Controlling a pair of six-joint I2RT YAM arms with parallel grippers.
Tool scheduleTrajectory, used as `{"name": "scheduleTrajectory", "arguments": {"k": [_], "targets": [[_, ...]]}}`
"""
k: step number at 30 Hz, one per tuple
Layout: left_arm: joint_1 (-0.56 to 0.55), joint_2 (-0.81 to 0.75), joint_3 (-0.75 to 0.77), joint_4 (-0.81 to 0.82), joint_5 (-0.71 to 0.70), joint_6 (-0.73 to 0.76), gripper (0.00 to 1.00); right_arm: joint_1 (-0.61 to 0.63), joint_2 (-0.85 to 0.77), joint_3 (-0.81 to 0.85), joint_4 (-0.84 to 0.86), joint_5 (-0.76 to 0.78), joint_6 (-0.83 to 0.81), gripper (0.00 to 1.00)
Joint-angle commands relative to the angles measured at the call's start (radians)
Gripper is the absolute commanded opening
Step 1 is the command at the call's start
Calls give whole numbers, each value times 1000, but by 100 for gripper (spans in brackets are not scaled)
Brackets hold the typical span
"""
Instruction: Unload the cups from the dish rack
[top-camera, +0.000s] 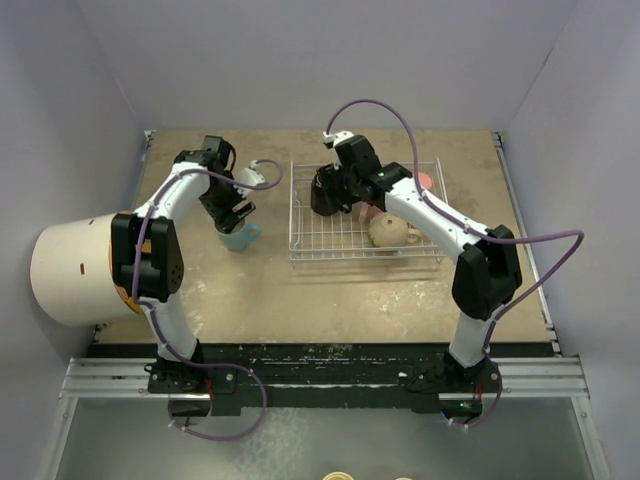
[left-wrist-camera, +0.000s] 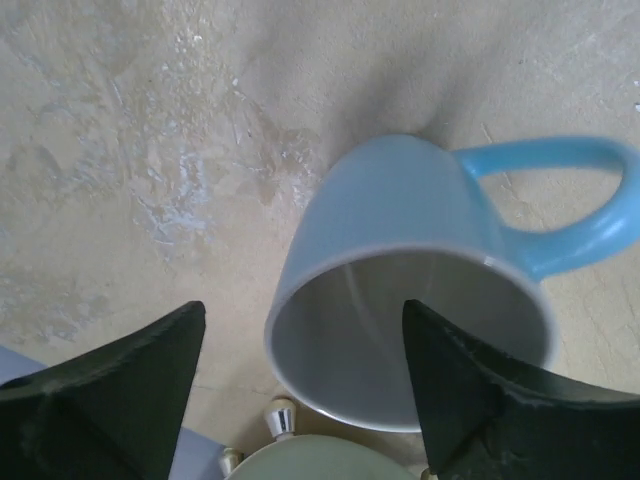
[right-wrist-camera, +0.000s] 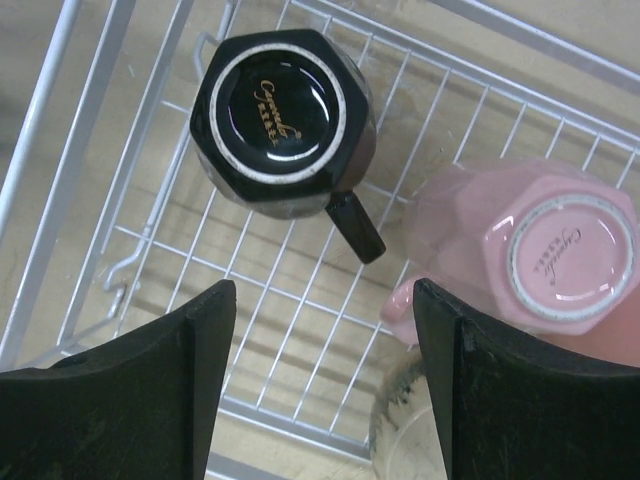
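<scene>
Closest under the overhead lens: left arm (top-camera: 148, 255) and right arm (top-camera: 486, 272), black joints and white links, both stretched out over the tan desk (top-camera: 300, 300). Low on the left side, left pincer (top-camera: 238, 218) over the light blue mug (top-camera: 242, 237), which stands on the bare desk just left of the dish rack (top-camera: 300, 252) and outside it. Well apart at the left edge: big white cylinder (top-camera: 72, 272). Above the rack's left half: right pincer (top-camera: 336, 198). Within the wire: pale pink mug (top-camera: 372, 212) near the middle, rounded tan mug (top-camera: 390, 230) just beside it toward the near side, coral tumbler (top-camera: 425, 182) at the far right corner.

From the left wrist: two black fingers (left-wrist-camera: 120, 390) spread wide, holding nothing. Between and beyond them, the light blue mug, mouth turned toward the lens, grey inside, handle out to the right. One finger clear of the mug on the left; the other overlapping the rim on the right, contact impossible to tell.

From the right wrist: fingers (right-wrist-camera: 130, 390) spread wide above the rack floor, empty. Upside down on the wire at upper left: black mug (right-wrist-camera: 280, 120), gold script on its base, handle pointing toward the lower right. At the right, apart from it, the pale pink mug, likewise upside down. At the bottom edge between the fingers, a blurred rounded rim, too unclear to name.
</scene>
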Motion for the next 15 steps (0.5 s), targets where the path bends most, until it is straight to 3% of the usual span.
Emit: {"name": "scheduleTrajectory", "arguments": {"k": [1,2,8,15], "targets": [[0,-67,81,15,35,15,86,-1,45,57,47,21,-55,73],[0,-89,97,5,51,12,99,-1,52,57,55,13,-60,73],[0,-295,147,30,157,-32,99,-2,121,75,69,20,-88,69],[6,-590,45,223,251,-205,99,-6,186,120,62,25,-133,58]]}}
